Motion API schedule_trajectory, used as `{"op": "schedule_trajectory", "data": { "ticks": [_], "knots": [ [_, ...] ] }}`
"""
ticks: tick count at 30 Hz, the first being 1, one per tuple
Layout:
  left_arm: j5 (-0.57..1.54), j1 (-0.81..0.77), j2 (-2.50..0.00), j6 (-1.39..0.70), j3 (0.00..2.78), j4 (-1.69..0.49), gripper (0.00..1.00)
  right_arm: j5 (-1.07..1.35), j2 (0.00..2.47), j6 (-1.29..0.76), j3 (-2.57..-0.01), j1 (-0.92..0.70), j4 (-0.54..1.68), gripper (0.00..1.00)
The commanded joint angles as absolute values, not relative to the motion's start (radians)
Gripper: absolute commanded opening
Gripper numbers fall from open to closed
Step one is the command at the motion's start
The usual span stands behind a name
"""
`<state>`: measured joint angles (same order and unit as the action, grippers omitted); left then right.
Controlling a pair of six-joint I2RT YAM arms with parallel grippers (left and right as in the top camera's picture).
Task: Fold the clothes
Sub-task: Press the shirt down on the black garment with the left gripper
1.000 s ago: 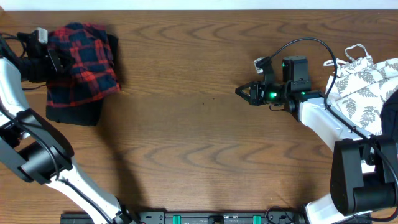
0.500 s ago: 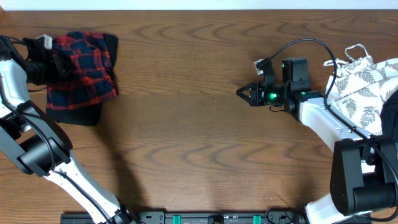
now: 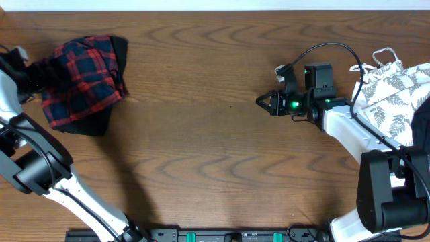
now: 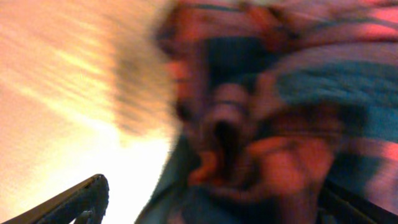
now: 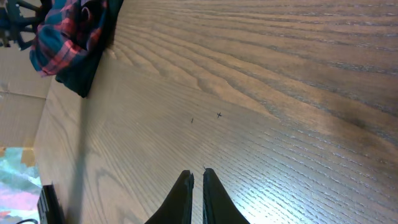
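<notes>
The clothes lie in two heaps. A red-and-navy plaid shirt (image 3: 84,77) is bunched at the table's far left on top of a black garment (image 3: 91,122); the right wrist view shows the shirt (image 5: 65,31) far off. My left gripper (image 3: 32,74) is at the shirt's left edge. In the blurred left wrist view its fingers (image 4: 84,198) stand wide apart, open, with plaid cloth (image 4: 292,106) close in front, loose. My right gripper (image 3: 261,101) hovers over bare wood right of centre, shut (image 5: 197,177) on nothing.
A white leaf-print garment (image 3: 396,87) is heaped at the right edge behind my right arm, with dark cloth (image 3: 423,114) beside it. The wooden table (image 3: 201,161) runs between the two heaps. A black rail (image 3: 201,235) lines the front edge.
My left gripper has opened and let go of the plaid shirt while drawing back to the left. The shirt has shifted left and settled. The right arm has not moved.
</notes>
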<state>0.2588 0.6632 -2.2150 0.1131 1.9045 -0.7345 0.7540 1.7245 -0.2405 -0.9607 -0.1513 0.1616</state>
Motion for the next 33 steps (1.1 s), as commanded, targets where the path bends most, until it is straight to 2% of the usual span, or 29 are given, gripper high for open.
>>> {"op": "schedule_trajectory", "data": {
  "ticks": [1,6,7,8,9,10,17,28,33],
  "knots": [
    [0.175,0.666,-2.104,0.047,1.934,-0.732,0.98,0.756,1.703,-0.223,-0.963,-0.143,0.169,0.07],
    [0.279,0.645,-1.982,0.047,1.934,-0.731,1.00,0.756,1.703,-0.219,-0.963,-0.143,0.169,0.07],
    [0.303,0.640,-1.955,0.047,1.934,-0.733,0.88,0.756,1.703,-0.219,-0.963,-0.143,0.169,0.07],
    [0.316,0.634,-1.932,0.047,1.934,-0.735,0.60,0.756,1.703,-0.219,-0.963,-0.143,0.169,0.07],
    [0.332,0.626,-1.910,0.047,1.934,-0.739,0.27,0.756,1.703,-0.219,-0.963,-0.143,0.169,0.07],
    [0.353,0.616,-1.891,0.047,1.934,-0.748,0.07,0.756,1.703,-0.219,-0.963,-0.143,0.169,0.07],
    [0.271,0.518,-1.893,0.130,1.909,-0.815,0.06,0.761,1.703,-0.207,-0.963,-0.143,0.170,0.07],
    [-0.037,0.399,-2.151,0.213,1.888,-0.634,0.06,0.767,1.703,-0.208,-0.963,-0.143,0.177,0.07],
    [-0.202,0.371,-2.205,0.126,1.883,-0.559,0.06,0.751,1.703,-0.208,-0.963,-0.143,0.177,0.07]
  ]
}}
